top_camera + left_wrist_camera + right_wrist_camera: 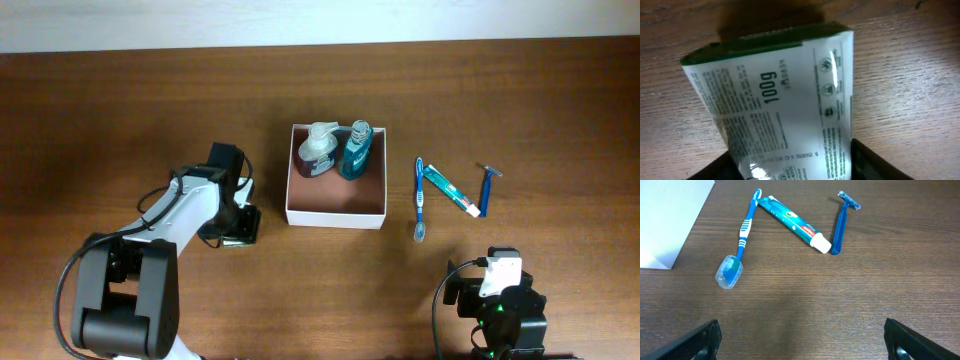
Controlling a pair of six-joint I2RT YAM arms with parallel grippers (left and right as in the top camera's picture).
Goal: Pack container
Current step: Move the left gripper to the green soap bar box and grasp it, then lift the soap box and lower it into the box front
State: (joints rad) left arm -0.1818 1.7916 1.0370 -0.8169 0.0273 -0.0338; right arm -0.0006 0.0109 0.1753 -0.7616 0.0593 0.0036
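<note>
Left of the box (337,217), just off its left wall, the left gripper (238,222) sits low over the table (120,110). Wrist view: white-and-green tube (775,95), "100g" legible, with dark fingers (872,162) against both of its long edges. Judged clenched on the tube; the shadow past its far end suggests it is just off the wood. The box lies square and open, with two bottles (318,150) (354,150) against its far wall and the near half of the floor bare. Right of the box lie the toothbrush (419,198), toothpaste (448,190) and razor (486,190), untouched. The right gripper (800,342) is parked nearer the camera than these, jaws spread wide, nothing between them. Step in hand, by my reading: carry the tube into the box. To do it well, lift until the hanging end clears the left wall, then cross. Turn the wrist so the tube runs along the near wall. Lower onto the bare floor, short of the bottles, before letting go. Risks: the grip is near one end, so the tube may swing, and a soft tube can slip.
</note>
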